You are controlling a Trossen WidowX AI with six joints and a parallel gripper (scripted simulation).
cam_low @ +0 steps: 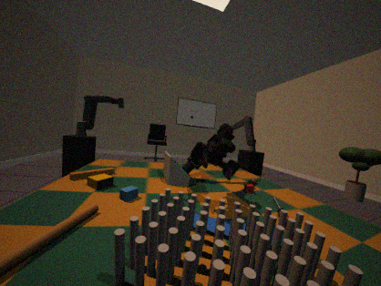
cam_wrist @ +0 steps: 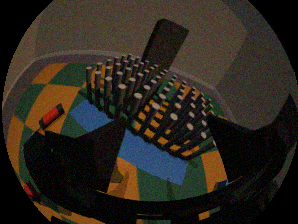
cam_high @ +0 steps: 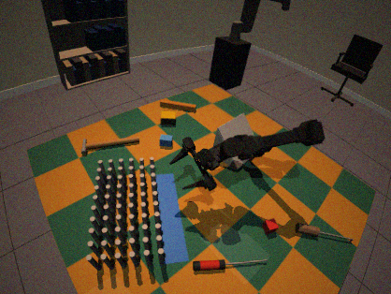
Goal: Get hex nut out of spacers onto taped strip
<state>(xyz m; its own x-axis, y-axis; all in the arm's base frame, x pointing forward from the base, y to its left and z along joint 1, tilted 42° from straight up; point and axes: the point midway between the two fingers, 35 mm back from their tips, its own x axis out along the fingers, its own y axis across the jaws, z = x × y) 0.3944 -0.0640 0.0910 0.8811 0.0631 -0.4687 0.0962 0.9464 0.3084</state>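
The field of standing metal spacers (cam_high: 123,211) (cam_low: 219,241) (cam_wrist: 147,92) stands on the left half of the checkered mat. The blue taped strip (cam_high: 170,220) (cam_low: 211,224) (cam_wrist: 149,152) lies along its right side. I cannot see the hex nut in any view. My gripper (cam_high: 190,170) (cam_low: 210,169) (cam_wrist: 169,120) is open and empty. It hangs in the air just right of the far end of the strip and faces the field. A hammer (cam_high: 109,144) (cam_low: 46,232) lies behind the field. A red-handled screwdriver (cam_high: 210,265) (cam_wrist: 49,117) lies near the strip's front end. A wooden-handled tool (cam_high: 311,229) lies at the right.
A grey wedge (cam_high: 231,131) (cam_low: 173,170) stands under my arm. A blue cube (cam_high: 166,140) (cam_low: 128,192), a yellow block (cam_high: 167,117) (cam_low: 100,180) and a wooden plank (cam_high: 178,105) lie at the back. A red cube (cam_high: 269,227) (cam_low: 249,186) lies right. A black pedestal (cam_high: 229,61) stands beyond the mat.
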